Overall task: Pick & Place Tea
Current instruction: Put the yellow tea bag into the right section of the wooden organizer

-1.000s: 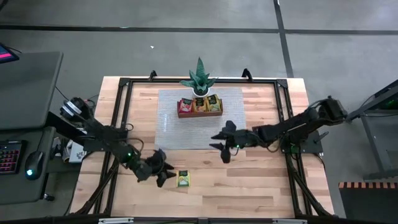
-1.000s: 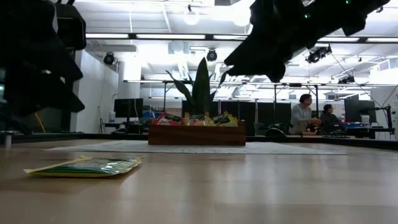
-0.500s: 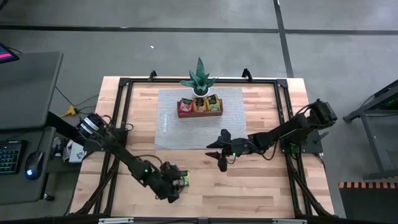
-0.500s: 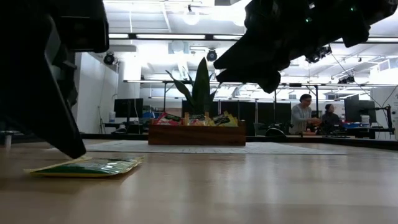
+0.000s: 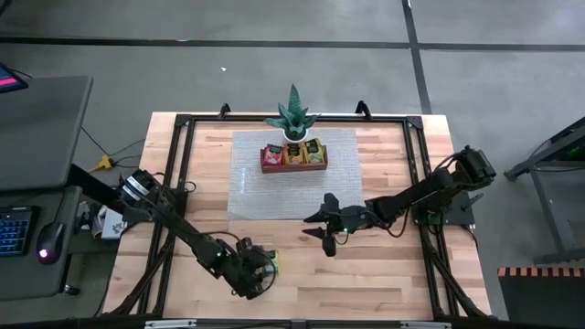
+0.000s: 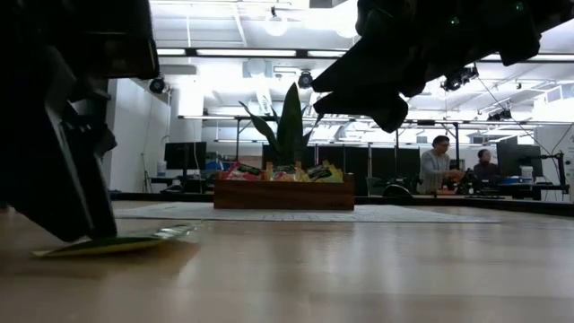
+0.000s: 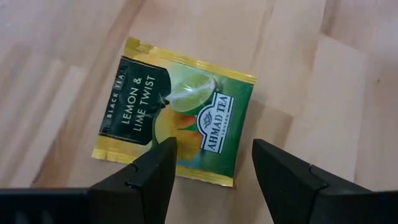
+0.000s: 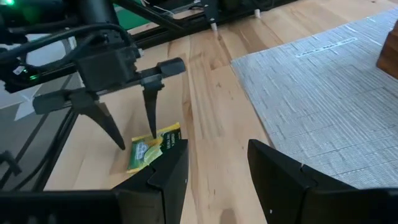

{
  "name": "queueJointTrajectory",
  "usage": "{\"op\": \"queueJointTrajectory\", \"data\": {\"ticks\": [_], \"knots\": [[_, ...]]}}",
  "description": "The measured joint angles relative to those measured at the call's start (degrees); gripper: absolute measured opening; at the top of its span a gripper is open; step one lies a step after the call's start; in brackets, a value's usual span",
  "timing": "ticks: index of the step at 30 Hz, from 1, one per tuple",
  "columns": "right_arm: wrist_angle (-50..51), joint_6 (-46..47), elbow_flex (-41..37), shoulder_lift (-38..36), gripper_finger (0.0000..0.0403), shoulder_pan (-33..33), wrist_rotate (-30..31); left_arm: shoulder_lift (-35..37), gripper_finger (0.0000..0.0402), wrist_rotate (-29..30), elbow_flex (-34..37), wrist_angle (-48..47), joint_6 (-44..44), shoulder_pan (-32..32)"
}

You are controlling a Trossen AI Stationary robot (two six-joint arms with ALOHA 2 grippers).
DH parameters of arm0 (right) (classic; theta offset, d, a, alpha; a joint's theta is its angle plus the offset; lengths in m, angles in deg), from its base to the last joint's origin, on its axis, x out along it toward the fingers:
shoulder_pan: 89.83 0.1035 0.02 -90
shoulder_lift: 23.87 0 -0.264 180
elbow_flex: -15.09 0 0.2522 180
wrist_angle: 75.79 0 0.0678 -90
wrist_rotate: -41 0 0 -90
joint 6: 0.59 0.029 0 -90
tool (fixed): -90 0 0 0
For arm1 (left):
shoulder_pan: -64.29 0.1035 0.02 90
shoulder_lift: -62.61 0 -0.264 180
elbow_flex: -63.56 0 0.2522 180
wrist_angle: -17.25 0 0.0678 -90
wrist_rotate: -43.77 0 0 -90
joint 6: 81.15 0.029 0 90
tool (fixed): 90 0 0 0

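You had the left gripper (image 7: 211, 168) poised directly over the lone tea packet (image 7: 177, 121), a green and yellow lemon-and-lime sachet lying flat on the bare wooden table (image 5: 384, 274), and its 2 fingers stood apart with nothing between them. In the left wrist view the packet's near edge sat just ahead of the fingertips and partly inside the gap between them, so the line-up looked about right. From the right wrist view 1 fingertip appeared to be at or on the packet's corner, though I could not tell whether it truly touched. Because the sachet was thin and flat against the wood, my advice was to bring the tips down until they pressed the table on either side of an edge, then close slowly so the foil buckled up into the grip rather than skating away. A slight tilt of the wrist would likely have helped 1 finger get under the edge. The wooden tray (image 5: 293, 166), already holding other packets, lay well beyond the gripper on the grey mat (image 5: 247, 196), by the potted plant (image 5: 292, 114). Your right gripper (image 5: 327, 227) hung open above the table, well apart from the packet, simply waiting.
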Motion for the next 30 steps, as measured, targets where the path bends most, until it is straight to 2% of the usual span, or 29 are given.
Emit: {"op": "queueJointTrajectory", "data": {"ticks": [8,11,15,23,30], "knots": [[-0.7,3.0,0.0,0.1,0.0161,-0.2,-0.4,-3.8,0.0209,-2.1,-0.3,2.5,-1.8,0.4],[-2.1,3.8,0.0,1.3,0.0161,-0.2,-3.4,-4.2,0.0209,-1.5,-0.3,2.5,-1.7,0.4],[-2.8,9.4,1.3,5.5,0.0161,-0.1,-6.9,-4.3,0.0209,-0.9,-0.2,2.1,-1.4,0.4],[-1.6,20.1,12.1,17.0,0.0167,-0.2,-13.3,-4.4,0.0209,-0.8,-0.1,1.8,-1.5,0.4],[13.3,27.2,23.8,22.4,0.0192,-2.5,-22.6,-4.4,0.0209,-0.6,0.0,1.7,-1.5,0.3]]}}
